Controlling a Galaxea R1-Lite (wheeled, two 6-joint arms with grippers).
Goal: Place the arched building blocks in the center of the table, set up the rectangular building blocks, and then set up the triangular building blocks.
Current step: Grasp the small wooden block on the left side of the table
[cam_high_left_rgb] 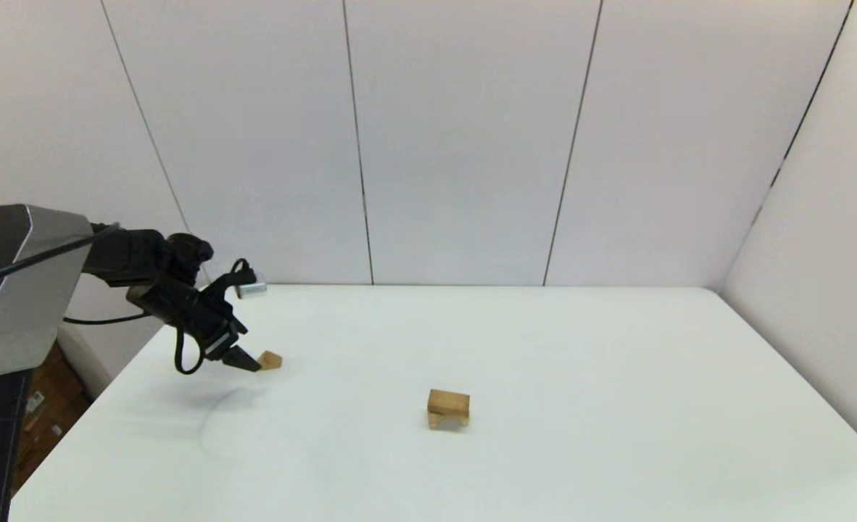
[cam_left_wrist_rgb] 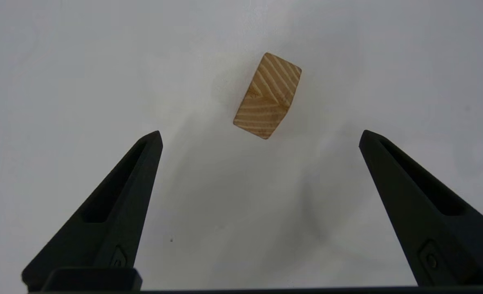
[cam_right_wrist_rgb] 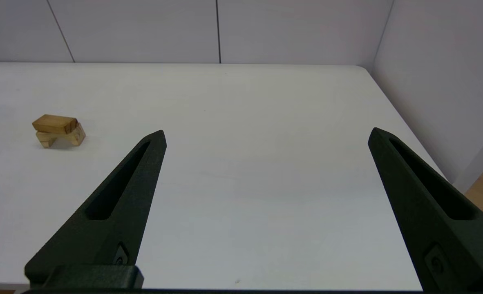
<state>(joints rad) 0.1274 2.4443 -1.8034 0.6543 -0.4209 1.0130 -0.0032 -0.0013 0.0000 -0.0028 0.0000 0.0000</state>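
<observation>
The small triangular block [cam_high_left_rgb: 271,360] [cam_left_wrist_rgb: 268,96] lies on the white table [cam_high_left_rgb: 581,341] at its left side. My left gripper [cam_high_left_rgb: 246,362] [cam_left_wrist_rgb: 260,134] hangs open just above it, one finger wide on each side, touching nothing. In the middle of the table the arched block [cam_high_left_rgb: 447,420] [cam_right_wrist_rgb: 63,139] stands on its two legs, with the rectangular block [cam_high_left_rgb: 449,401] [cam_right_wrist_rgb: 54,124] lying flat on top. My right gripper [cam_right_wrist_rgb: 267,131] is open and empty, held back over the table's near right, out of the head view.
White wall panels close off the table at the back and on the right. The table's left edge runs close beneath my left arm [cam_high_left_rgb: 131,268], with wooden floor [cam_high_left_rgb: 40,406] below it.
</observation>
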